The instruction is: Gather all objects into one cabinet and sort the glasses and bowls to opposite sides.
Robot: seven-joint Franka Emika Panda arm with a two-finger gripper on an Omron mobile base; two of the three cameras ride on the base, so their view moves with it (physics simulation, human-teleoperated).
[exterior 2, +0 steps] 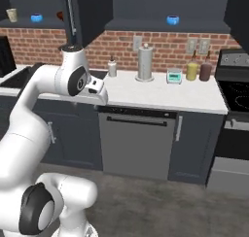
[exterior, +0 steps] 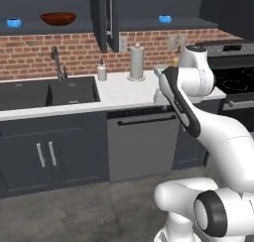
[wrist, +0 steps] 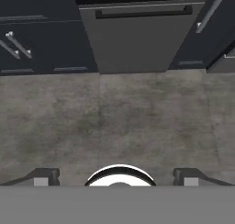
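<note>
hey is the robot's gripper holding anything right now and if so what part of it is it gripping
Nothing is held. In the hand view the gripper stands open, pointing down at the bare grey floor, with nothing between its dark fingertips.

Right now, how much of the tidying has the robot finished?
Little looks done. One blue cup sits alone in the right cabinet; the brown bowl, another blue cup and a beige mug share the left one. The gripper is open, holding nothing, pointing at the floor.
</note>
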